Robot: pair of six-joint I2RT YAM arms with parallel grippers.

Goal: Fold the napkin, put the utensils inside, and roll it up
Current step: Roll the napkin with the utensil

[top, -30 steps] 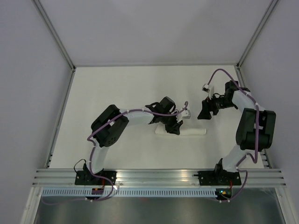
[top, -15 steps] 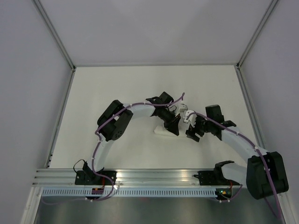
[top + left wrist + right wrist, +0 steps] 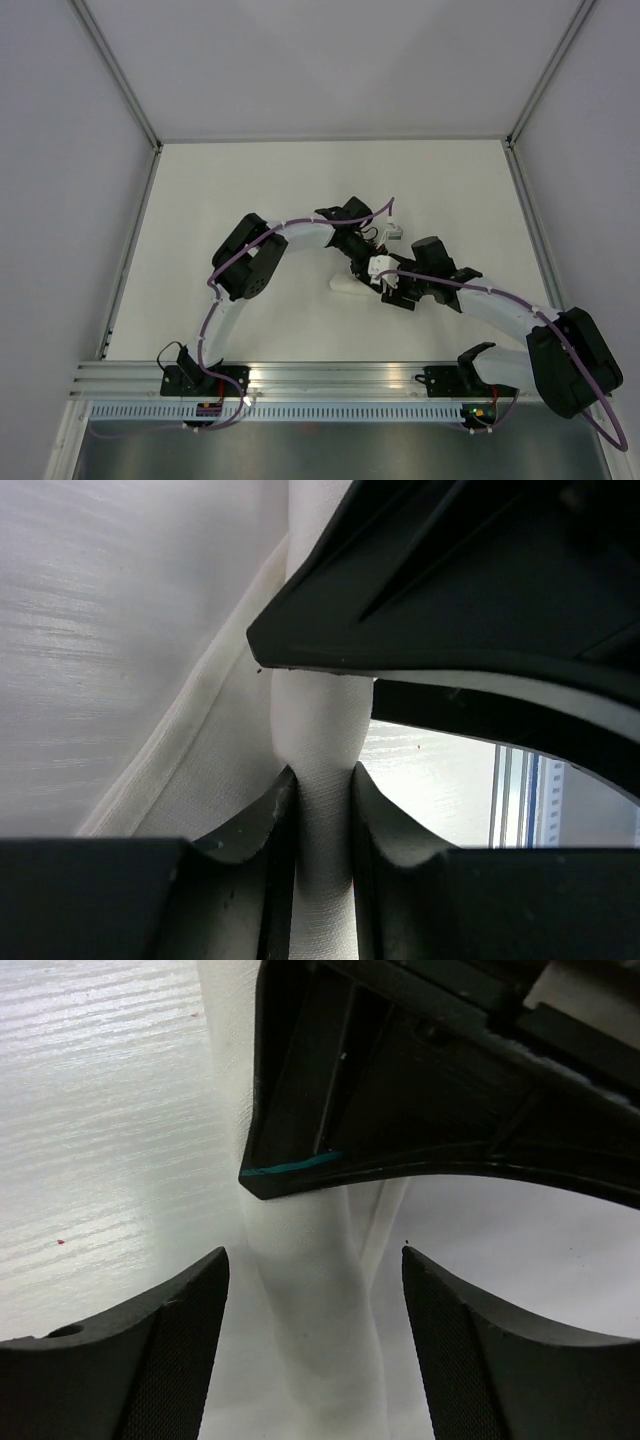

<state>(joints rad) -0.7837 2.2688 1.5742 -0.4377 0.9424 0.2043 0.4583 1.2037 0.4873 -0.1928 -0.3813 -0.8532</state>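
The napkin lies as a narrow white roll at the table's middle, mostly hidden under both grippers. My left gripper is shut on it: in the left wrist view its gripper has both fingers pinching the roll. My right gripper sits right beside it, to the right. In the right wrist view the right gripper stands open, one finger on each side of the napkin, not touching it. The left gripper's dark body fills the top of that view. The utensils are hidden.
The off-white tabletop is bounded by grey walls and a metal rail along the near edge. The two arms cross close together at the centre, with purple cables looping over them.
The right arm moved a little to the left and down and now straddles the napkin roll beside the left gripper. The left gripper kept its hold on the roll.
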